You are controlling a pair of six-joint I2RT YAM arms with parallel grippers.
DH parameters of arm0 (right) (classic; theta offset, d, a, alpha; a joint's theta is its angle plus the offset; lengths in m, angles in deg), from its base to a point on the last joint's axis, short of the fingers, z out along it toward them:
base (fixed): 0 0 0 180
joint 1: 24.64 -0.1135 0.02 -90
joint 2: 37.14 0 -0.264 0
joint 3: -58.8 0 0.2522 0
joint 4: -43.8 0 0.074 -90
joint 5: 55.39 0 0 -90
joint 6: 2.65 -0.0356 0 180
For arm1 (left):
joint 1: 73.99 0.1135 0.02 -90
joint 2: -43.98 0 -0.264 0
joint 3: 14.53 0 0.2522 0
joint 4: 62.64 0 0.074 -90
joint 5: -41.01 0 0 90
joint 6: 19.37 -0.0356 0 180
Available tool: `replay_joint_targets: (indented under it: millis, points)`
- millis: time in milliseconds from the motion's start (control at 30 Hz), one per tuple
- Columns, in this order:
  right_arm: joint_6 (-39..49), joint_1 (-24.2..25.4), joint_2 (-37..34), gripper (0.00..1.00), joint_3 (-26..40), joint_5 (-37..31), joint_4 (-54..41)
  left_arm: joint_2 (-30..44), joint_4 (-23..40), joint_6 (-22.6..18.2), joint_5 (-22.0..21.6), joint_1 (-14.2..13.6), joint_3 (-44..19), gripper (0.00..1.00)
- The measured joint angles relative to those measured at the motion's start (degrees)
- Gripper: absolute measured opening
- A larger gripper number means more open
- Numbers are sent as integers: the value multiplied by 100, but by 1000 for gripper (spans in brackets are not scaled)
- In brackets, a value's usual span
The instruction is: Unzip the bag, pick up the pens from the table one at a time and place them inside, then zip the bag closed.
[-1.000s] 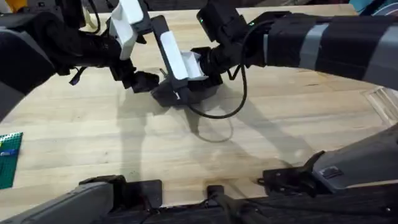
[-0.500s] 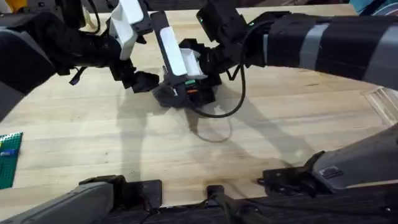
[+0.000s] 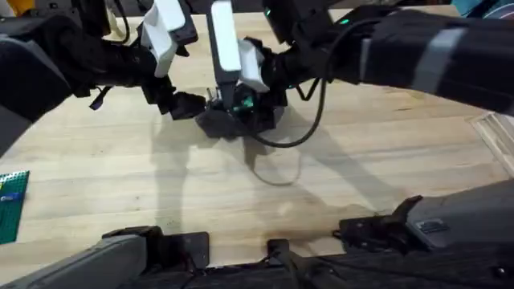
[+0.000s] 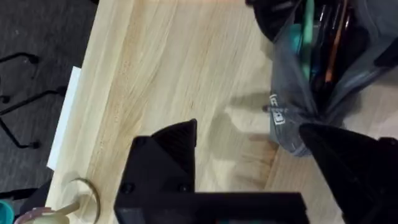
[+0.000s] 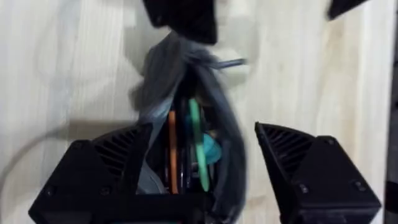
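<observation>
The grey bag lies at the far middle of the table, its top unzipped. Several pens show inside it, orange, green and dark; they also show in the left wrist view as pens in the bag. My right gripper hangs open over the mouth, and in its own view the right gripper has one finger on each side of the bag. My left gripper stands at the bag's left end, open, one finger against the fabric.
A black cable hangs in a loop from my right arm above the table. A green flat item lies at the left edge and a pale wooden piece at the right edge. The table's edge runs close by the left gripper.
The right gripper has swung up and turned over the bag, which now shows its open mouth with coloured pens. The left gripper has stayed at the bag's end.
</observation>
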Motion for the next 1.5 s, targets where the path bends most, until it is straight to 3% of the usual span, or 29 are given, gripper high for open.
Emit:
replay_joint_targets:
  millis: [633,800,1133,1367,1500]
  points:
    - [-1866,0,1000,998,0,46,129,0,213,-4,-138,63,0,993]
    - [-2362,-4,1015,998,0,48,158,0,601,-289,-119,382,0,993]
    - [-4110,-4,1015,997,0,67,61,0,1499,-1512,136,1365,0,993]
    - [-4469,-4,1015,998,0,85,-315,0,1832,-2334,525,2153,0,993]
    - [-4524,-4,1015,998,0,85,-325,2,1987,-2759,820,2470,0,995]
